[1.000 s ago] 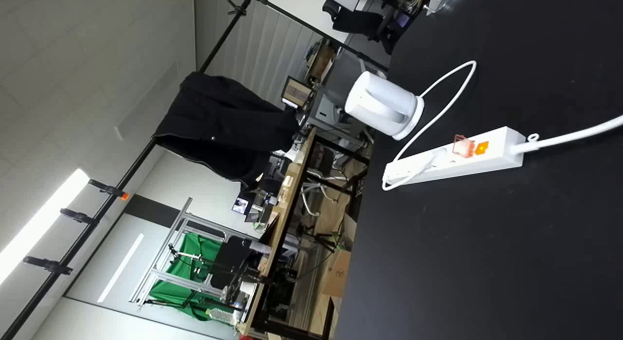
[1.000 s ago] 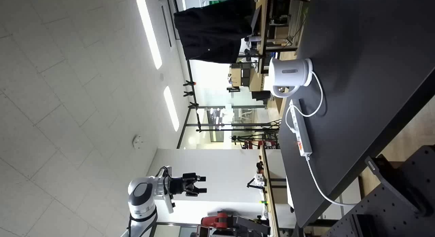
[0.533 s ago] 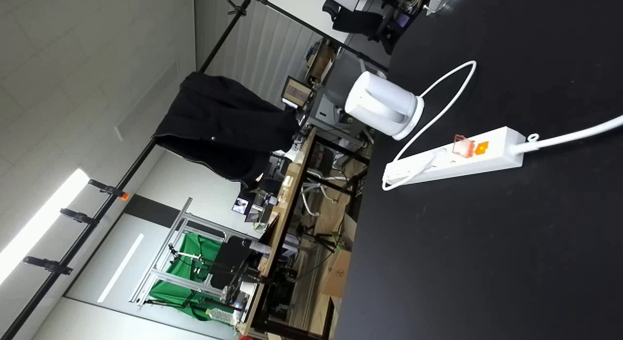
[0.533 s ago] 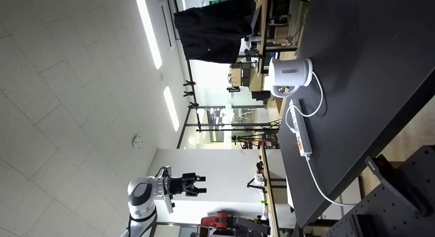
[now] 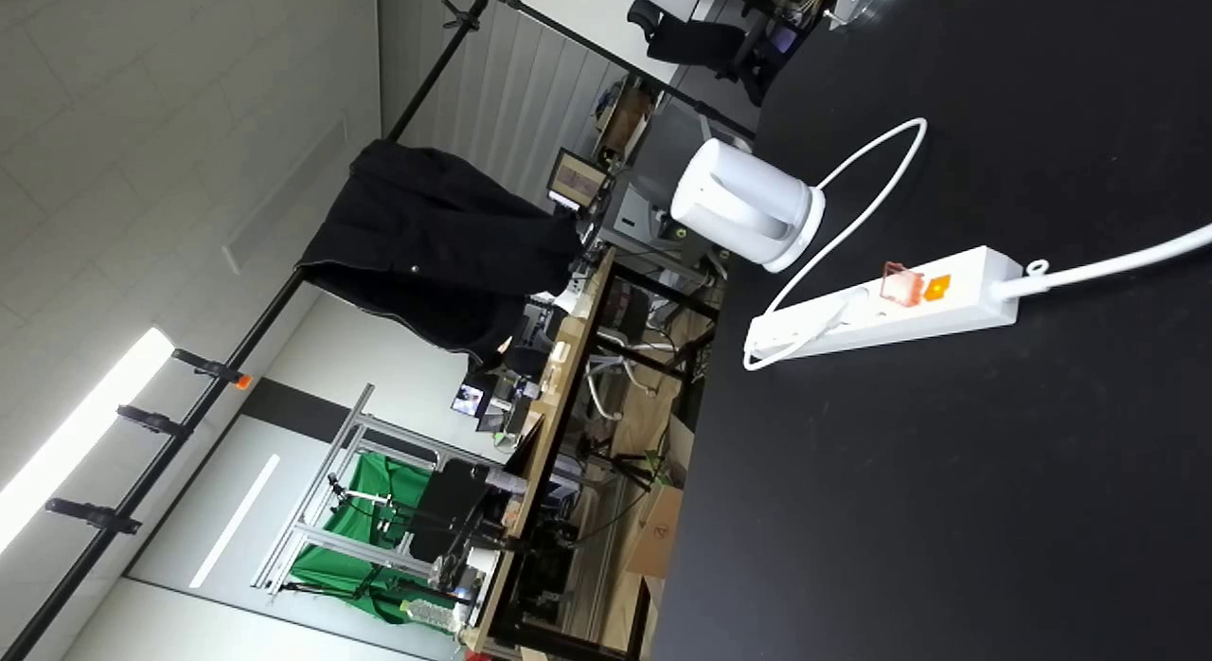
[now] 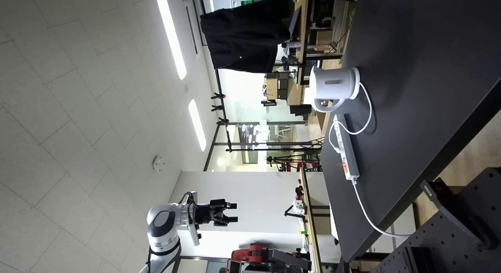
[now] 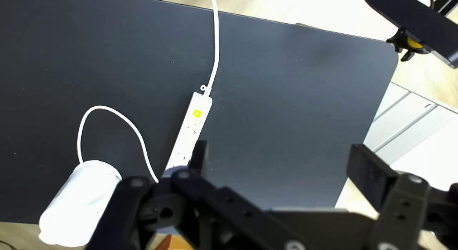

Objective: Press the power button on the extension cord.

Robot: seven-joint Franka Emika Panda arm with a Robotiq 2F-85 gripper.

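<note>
The extension cord is a long white strip lying on the black table, seen in both exterior views [image 5: 966, 277] [image 6: 349, 157] and in the wrist view [image 7: 186, 137]. Its power button is a small orange switch [image 5: 937, 287] near the end where the thick white cable leaves. In the wrist view the button [image 7: 197, 113] looks yellow. A translucent orange-red flap [image 5: 901, 285] stands up beside it. My gripper [image 6: 234, 212] is raised well above the table, away from the strip. In the wrist view the gripper [image 7: 281, 155] is wide open and empty; its left finger hides the strip's lower end.
A white kettle [image 5: 743, 202] stands near the strip; it also shows in the wrist view [image 7: 80, 207]. Its thin white cable [image 7: 137, 131] loops to the strip. A black camera [image 7: 415, 24] is mounted by the table's corner. A perforated black plate [image 6: 469, 210] stands beside the table edge.
</note>
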